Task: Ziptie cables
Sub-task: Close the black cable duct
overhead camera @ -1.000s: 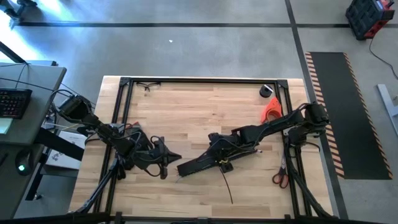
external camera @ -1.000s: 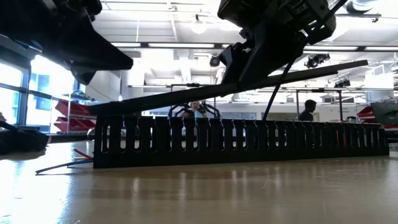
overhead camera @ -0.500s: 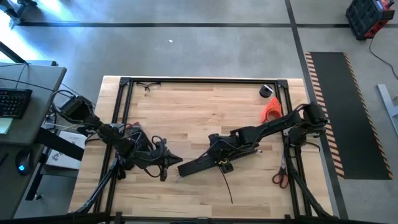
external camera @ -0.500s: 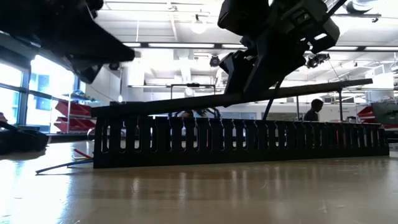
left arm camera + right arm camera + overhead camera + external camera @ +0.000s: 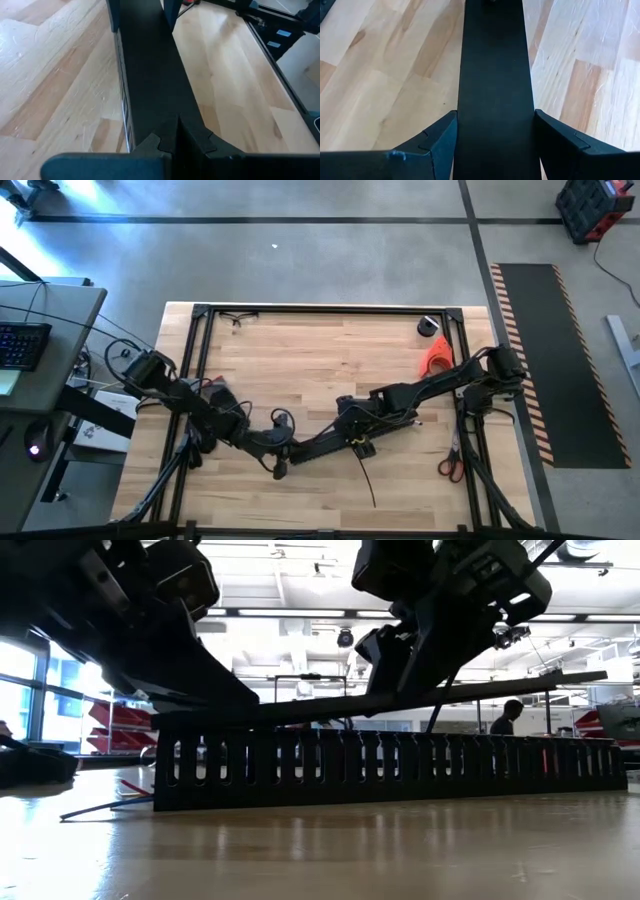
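High view: the right gripper [image 5: 352, 423] sits near the middle of the table [image 5: 300, 350], somewhat toward the front edge, with its fingers pinching the flat black plastic strip [image 5: 320, 445] across its width. The right wrist view shows the two fingers [image 5: 437, 140] set apart with the strip [image 5: 495, 75] filling the gap between them. The left gripper [image 5: 285, 452] reaches in from the left side to the strip's near-left end, and in the left wrist view its fingers [image 5: 192, 137] are pressed together over that end of the strip [image 5: 150, 65]. In the low view the strip [image 5: 450, 693] lies tilted along the top of the long black comb-toothed slotted channel [image 5: 390, 768], lower at the left gripper's end. A few thin cables [image 5: 105, 802], dark and reddish, poke out on the tabletop at the channel's left end. Scissors with red handles [image 5: 449, 463] lie by the right edge, and an orange object [image 5: 436, 357] sits near the back right corner
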